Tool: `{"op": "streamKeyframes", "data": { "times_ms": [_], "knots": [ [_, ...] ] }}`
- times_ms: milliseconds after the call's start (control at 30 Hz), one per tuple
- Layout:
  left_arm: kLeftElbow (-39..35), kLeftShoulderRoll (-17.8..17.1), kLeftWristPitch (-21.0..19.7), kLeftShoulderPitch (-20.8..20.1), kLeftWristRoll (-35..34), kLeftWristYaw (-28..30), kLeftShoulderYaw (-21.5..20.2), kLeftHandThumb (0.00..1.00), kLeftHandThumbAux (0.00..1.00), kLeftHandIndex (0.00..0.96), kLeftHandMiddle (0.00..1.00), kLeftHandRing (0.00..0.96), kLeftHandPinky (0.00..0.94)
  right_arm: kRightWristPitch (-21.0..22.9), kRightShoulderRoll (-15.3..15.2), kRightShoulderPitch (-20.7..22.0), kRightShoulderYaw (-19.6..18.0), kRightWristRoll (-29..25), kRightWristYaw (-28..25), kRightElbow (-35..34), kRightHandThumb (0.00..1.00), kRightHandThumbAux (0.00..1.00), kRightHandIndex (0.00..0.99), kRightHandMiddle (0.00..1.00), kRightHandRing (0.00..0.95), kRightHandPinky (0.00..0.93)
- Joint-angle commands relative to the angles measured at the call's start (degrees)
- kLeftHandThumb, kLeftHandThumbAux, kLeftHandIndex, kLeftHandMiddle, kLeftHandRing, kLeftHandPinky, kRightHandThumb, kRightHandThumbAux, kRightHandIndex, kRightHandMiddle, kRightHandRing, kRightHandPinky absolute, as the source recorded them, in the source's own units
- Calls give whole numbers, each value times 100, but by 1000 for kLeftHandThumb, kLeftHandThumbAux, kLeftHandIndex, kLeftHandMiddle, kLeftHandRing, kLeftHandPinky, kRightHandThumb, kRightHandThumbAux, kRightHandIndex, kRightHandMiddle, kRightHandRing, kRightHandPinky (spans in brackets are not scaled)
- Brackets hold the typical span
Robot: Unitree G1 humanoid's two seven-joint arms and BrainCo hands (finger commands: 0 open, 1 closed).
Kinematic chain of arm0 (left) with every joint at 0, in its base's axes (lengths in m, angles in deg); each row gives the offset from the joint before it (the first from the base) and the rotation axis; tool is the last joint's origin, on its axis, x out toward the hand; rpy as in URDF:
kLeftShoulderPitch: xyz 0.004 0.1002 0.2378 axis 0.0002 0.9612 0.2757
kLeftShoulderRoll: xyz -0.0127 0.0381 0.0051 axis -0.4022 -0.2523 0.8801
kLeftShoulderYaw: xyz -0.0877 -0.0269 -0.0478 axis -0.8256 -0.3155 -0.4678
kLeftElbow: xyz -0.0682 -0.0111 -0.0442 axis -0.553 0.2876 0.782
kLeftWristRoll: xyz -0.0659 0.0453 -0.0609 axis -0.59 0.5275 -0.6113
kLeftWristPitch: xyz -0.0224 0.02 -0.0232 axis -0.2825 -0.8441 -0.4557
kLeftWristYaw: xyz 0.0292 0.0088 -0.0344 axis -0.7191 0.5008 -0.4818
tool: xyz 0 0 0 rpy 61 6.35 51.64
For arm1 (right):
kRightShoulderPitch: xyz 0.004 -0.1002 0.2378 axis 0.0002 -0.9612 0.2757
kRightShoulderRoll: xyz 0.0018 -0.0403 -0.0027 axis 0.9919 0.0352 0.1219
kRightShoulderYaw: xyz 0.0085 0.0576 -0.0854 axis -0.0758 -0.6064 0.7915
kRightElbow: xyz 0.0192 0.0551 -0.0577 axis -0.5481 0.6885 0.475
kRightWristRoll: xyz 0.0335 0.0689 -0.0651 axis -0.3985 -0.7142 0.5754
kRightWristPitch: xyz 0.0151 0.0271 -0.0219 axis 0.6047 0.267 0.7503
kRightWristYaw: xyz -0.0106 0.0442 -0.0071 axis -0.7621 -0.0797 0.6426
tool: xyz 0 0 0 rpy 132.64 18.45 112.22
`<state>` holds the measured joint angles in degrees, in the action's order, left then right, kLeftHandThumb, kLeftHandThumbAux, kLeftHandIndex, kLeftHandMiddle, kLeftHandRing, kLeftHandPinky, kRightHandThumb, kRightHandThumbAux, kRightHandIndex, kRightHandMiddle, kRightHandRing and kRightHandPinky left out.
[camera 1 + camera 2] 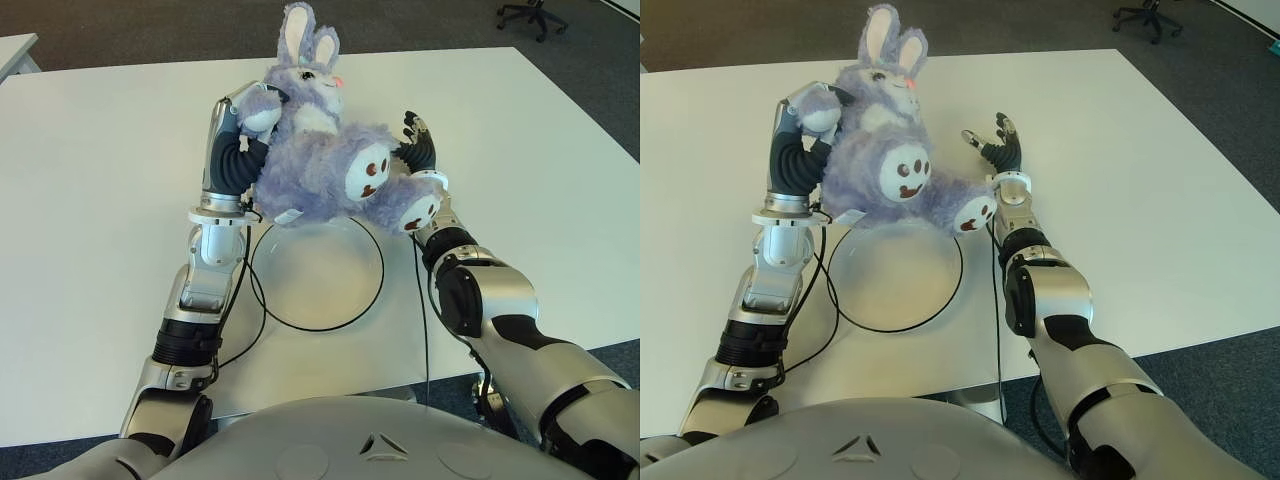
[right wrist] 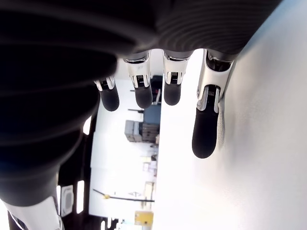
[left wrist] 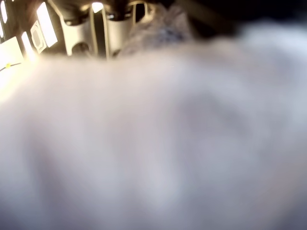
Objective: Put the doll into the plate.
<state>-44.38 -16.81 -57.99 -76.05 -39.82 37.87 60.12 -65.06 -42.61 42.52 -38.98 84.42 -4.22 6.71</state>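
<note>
Left hand grips the purple plush rabbit above the far rim of the clear plate on the white counter. Fur fills the left wrist view. Right hand, fingers spread and empty, shows beside the rabbit's feet.

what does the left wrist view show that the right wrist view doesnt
Only the left wrist view shows the doll: its fur, pressed close, fills nearly the whole picture, with the left hand shut on it. Only the right wrist view shows the right hand with its fingers spread and holding nothing, beside the white table. Both share each camera's close look at its own hand and the ceiling lights; neither shows the plate.
</note>
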Motion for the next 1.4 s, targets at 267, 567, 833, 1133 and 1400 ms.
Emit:
{"op": "streamKeyframes", "data": {
  "times_ms": [267,567,833,1133,1400],
  "knots": [
    [-191,-90,-101,166,84,167,14,851,665,407,546,813,802,499,139,-665,-24,-70,-14,395,92,721,72,45,26,33],
    [-277,-100,-294,227,102,254,32,851,665,407,546,816,807,501,133,-662,-16,-61,-8,396,80,717,70,42,25,29],
    [-317,-105,-471,272,83,353,35,852,665,406,546,818,807,496,132,-660,-6,-53,-3,394,82,721,69,42,24,28],
    [-309,-14,-544,326,-236,504,44,851,665,404,543,803,793,486,133,-662,-21,-70,-25,393,83,717,74,44,24,27],
    [-421,50,-663,414,-422,617,42,851,667,400,543,806,816,488,138,-665,-40,-88,-16,392,89,720,74,44,25,29]
  ]
}}
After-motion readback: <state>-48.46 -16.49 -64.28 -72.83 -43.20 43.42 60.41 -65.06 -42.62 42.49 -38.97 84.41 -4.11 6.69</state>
